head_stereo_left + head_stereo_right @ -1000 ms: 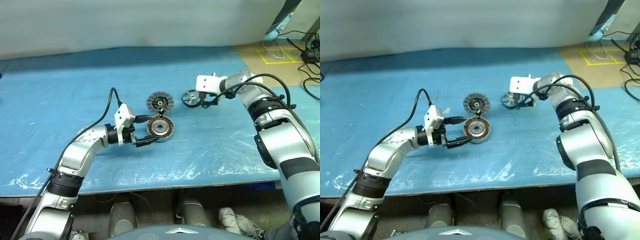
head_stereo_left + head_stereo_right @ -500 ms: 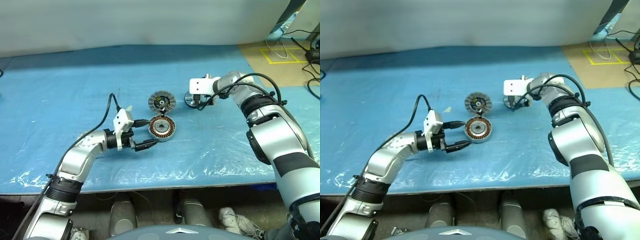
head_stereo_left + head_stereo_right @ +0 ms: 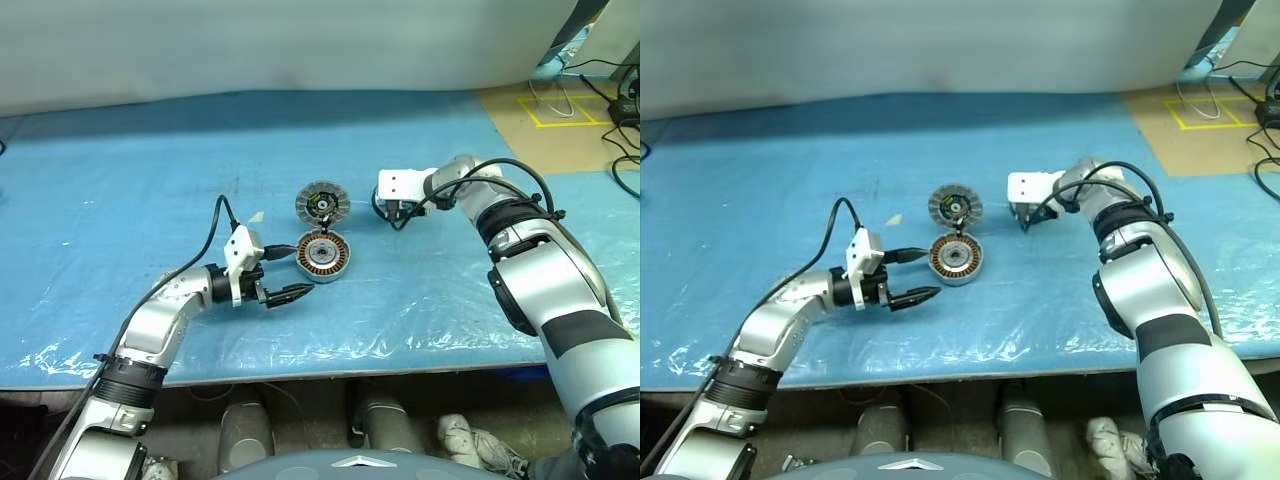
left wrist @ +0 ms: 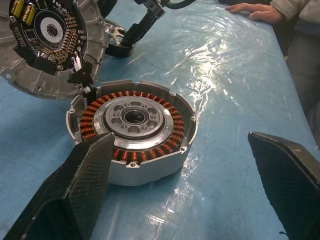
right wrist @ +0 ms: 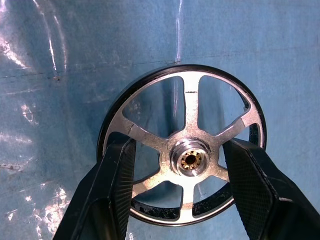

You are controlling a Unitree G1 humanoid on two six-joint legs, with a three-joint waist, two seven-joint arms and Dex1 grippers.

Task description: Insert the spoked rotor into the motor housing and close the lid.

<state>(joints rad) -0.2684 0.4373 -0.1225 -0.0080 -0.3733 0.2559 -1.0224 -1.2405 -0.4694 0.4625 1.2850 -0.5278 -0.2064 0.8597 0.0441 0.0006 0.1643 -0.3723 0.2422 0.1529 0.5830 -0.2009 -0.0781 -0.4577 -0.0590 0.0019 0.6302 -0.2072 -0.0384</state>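
- Left eye view: the left end effector (image 3: 283, 272) is seen low over the blue worktop (image 3: 120, 200), its two black fingers spread wide apart and pointing toward the motor housing (image 3: 323, 256).
- In the left wrist view the housing (image 4: 134, 129) is shown standing on the blue sheet between the two spread fingers (image 4: 75, 190), with nothing gripped; a ring of copper windings around a silver hub is visible inside it.
- The lid (image 3: 321, 203) is found just behind the housing, on the far side from the robot. In the left wrist view it is seen leaning, its edge touching the housing rim, a dark circuit face turned outward.
- A person's hand (image 4: 255, 10) is seen resting at the far edge of the worktop.
- To the right, the spoked rotor (image 5: 182, 145) lies flat on the sheet.
- The right end effector (image 5: 182, 172) is placed over the rotor, one finger at each side of the rim; whether the rim is clamped cannot be told.
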